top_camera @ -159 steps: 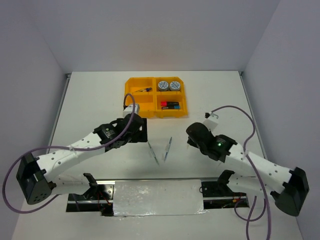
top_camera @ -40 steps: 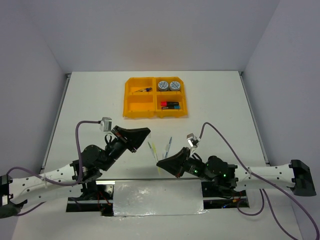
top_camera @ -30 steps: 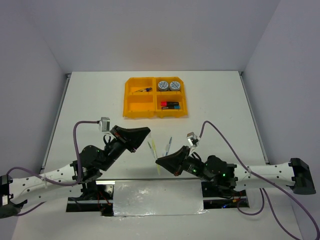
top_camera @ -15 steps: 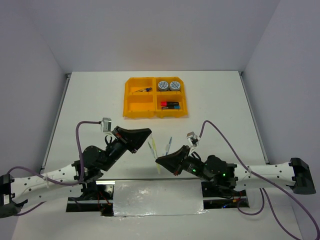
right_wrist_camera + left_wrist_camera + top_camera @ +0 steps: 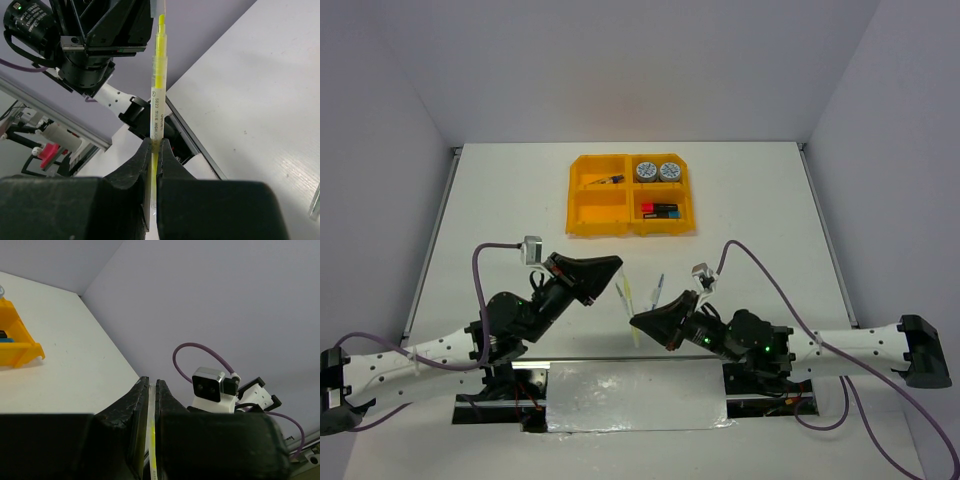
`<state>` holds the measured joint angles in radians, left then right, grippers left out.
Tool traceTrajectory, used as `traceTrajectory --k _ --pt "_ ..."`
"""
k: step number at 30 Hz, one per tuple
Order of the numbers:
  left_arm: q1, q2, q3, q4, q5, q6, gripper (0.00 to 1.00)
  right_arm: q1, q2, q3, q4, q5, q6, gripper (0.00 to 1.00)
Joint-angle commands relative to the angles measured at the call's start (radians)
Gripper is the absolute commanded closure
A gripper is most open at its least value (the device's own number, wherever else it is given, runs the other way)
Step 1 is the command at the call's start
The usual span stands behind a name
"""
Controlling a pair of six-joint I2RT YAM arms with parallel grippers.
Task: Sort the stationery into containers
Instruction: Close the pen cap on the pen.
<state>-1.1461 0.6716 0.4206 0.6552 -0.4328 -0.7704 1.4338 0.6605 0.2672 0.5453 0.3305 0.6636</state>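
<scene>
A thin pale pen with a yellow core (image 5: 630, 297) hangs over the near table between both grippers. My left gripper (image 5: 616, 264) is shut on its upper end, the pen (image 5: 151, 440) wedged between the jaws (image 5: 152, 382). My right gripper (image 5: 636, 322) is shut on the lower part, and the pen (image 5: 157, 95) rises from its jaws (image 5: 155, 142). The orange-yellow tray (image 5: 601, 211) stands at the far middle. It holds two tape rolls (image 5: 657, 171), highlighters (image 5: 659, 210) and a small dark item (image 5: 608, 180).
Another thin pen (image 5: 657, 292) lies on the table just right of the held one, and shows at the right wrist view's edge (image 5: 315, 202). The tray's corner (image 5: 15, 340) shows far left in the left wrist view. A foil-covered panel (image 5: 635, 395) lies between the arm bases.
Several seconds ago both arms were lower and the pens lay flat. Over the last second both grippers have stayed shut on the pen, and the right has edged slightly left.
</scene>
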Motion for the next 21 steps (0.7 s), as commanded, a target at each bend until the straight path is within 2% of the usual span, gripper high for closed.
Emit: traceTrajectory --k 1,9,21 --pt "-0.001 -0.020 0.015 0.032 -0.041 -0.006 1.00 0.011 0.019 0.047 0.022 0.012 0.004 1.00" --pt "-0.003 -0.032 0.018 0.006 -0.058 -0.006 1.00 0.017 0.059 0.061 0.039 0.016 0.004 1.00" --pt "-0.003 -0.020 0.009 0.012 -0.052 -0.013 1.00 0.017 0.010 0.078 -0.011 0.054 -0.027 1.00"
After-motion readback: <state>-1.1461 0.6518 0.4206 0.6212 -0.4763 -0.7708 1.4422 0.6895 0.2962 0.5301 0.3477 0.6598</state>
